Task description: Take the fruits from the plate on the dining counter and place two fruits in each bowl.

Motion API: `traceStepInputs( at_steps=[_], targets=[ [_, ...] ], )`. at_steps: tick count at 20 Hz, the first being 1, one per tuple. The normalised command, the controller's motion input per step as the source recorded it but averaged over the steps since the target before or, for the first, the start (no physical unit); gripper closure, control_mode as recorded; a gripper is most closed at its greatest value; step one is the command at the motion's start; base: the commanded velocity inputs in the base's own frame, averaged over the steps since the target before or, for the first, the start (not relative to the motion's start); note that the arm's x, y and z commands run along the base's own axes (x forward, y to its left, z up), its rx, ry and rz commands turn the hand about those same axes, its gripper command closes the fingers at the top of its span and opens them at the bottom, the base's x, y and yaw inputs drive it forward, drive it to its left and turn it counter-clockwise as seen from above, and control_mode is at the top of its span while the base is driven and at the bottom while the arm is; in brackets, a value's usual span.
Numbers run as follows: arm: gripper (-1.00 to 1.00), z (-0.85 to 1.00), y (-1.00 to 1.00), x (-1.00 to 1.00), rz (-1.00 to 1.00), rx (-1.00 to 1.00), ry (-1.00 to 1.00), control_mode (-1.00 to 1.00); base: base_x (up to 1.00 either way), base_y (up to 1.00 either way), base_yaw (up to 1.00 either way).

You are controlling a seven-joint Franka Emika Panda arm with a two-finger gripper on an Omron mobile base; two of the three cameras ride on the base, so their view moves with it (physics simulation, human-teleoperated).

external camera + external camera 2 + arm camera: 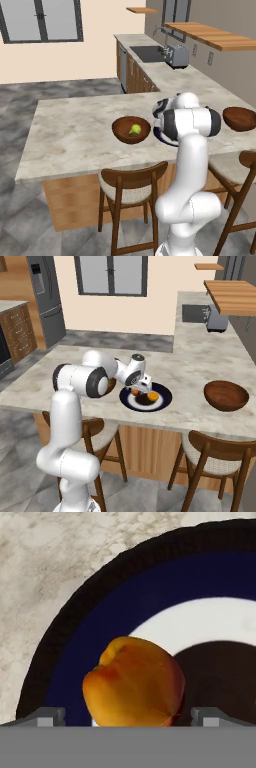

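I see my gripper (129, 717) spread wide low over the plate (75, 637), fingertips (47, 716) flanking the orange fruit (134, 682) at lower centre; a yellow-green fruit (134, 130) lies in the left bowl (131, 129).

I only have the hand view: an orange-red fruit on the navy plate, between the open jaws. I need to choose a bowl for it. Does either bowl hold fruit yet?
Observer: Yes. The wooden bowl to the left of the plate holds one yellow-green fruit.
Operator: And the other bowl?
Observer: The right-hand bowl looks empty in the right base view.
Operator: Is anything else on the plate?
Observer: An orange fruit lies on the plate beside the hand.
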Motion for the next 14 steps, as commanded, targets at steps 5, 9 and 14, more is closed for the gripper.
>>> traceStepInputs(
  at_steps=[5,9,14],
  targets=[
    [-1.0,-0.03,0.0,0.23,0.0,0.0,0.0,-1.0,0.0,0.0,0.0],
    [-1.0,-0.11,0.0,0.01,0.0,0.0,0.0,-1.0,0.0,0.0,0.0],
    [-1.0,-0.25,0.0,0.0,0.0,0.0,0.0,-1.0,0.0,0.0,0.0]
  ],
)
